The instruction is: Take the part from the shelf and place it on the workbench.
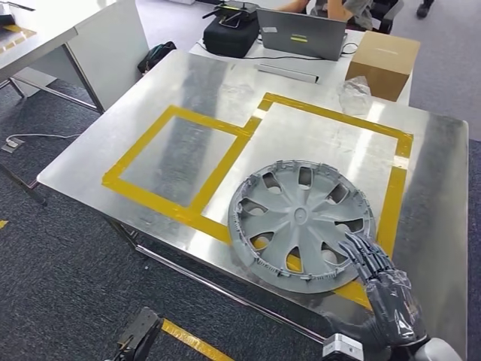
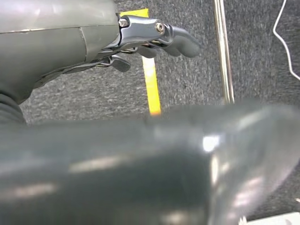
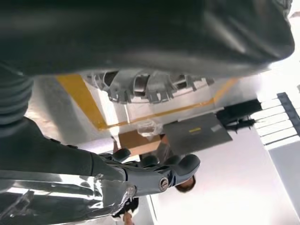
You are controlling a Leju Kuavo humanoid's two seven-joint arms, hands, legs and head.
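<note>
Head view shows the grey wheel cover (image 1: 301, 226) lying flat on the metal desk (image 1: 170, 90), inside face up, sitting in the bigger yellow tape square (image 1: 340, 120) and overlapping its near edge. It's round, so no long axis really. Right robot hand (image 1: 385, 289), wrapped in clear plastic, has its fingers spread over the cover's near rim, not touching it. Left robot hand (image 2: 155, 40) hangs over the carpet, fingers loosely apart, holding nothing. Closed cardboard box (image 1: 382, 64) and laptop (image 1: 301, 34) sit at the far side

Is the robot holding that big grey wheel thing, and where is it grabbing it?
The right hand has its fingers above the near rim of the wheel cover, which lies on the table. It is not gripping the cover. The left hand holds nothing.
</note>
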